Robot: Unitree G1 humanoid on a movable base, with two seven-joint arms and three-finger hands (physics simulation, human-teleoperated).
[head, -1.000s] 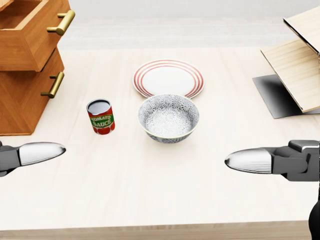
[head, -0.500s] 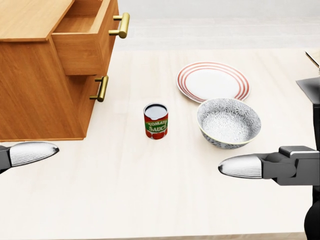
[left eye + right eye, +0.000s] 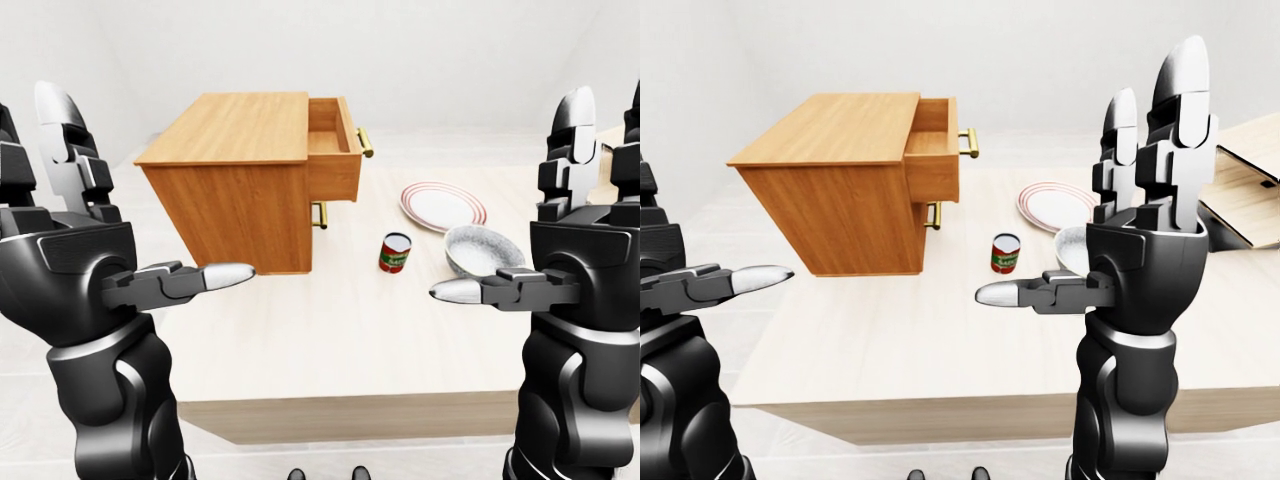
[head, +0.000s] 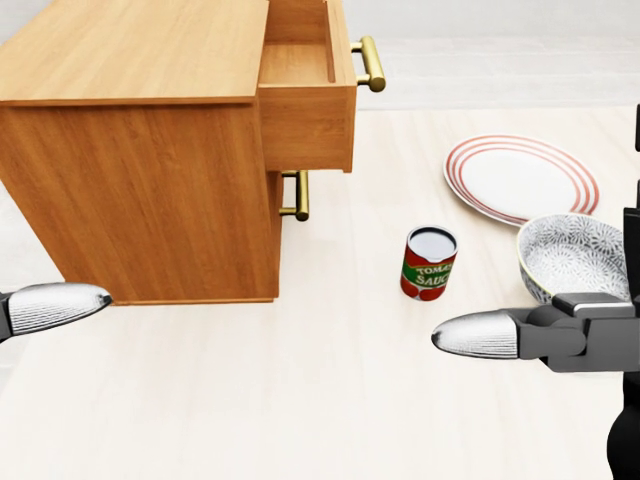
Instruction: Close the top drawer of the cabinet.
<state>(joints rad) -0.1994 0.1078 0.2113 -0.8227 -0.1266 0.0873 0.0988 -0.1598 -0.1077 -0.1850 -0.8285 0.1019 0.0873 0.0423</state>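
The wooden cabinet (image 4: 140, 180) stands on the pale table at the upper left of the head view. Its top drawer (image 4: 305, 120) is pulled out to the right, with its brass handle (image 4: 368, 62) at its end. The lower drawer's handle (image 4: 298, 195) sits flush below. My left hand (image 3: 120, 210) is open and empty, raised at the left, short of the cabinet's side. My right hand (image 3: 1090, 200) is open and empty, raised at the right, well apart from the drawer. Only the thumbs (image 4: 475, 335) show in the head view.
A tomato sauce can (image 4: 429, 263) stands right of the cabinet, below the drawer. A red-rimmed plate (image 4: 520, 178) and a patterned bowl (image 4: 572, 255) lie further right. A light wooden box (image 3: 1240, 190) lies at the far right. The table's near edge (image 3: 350, 410) runs below my hands.
The whole picture has shifted right: the camera has moved left, bringing the cabinet further into view. The can, plate and bowl slid right with it. My hands hold the same pose.
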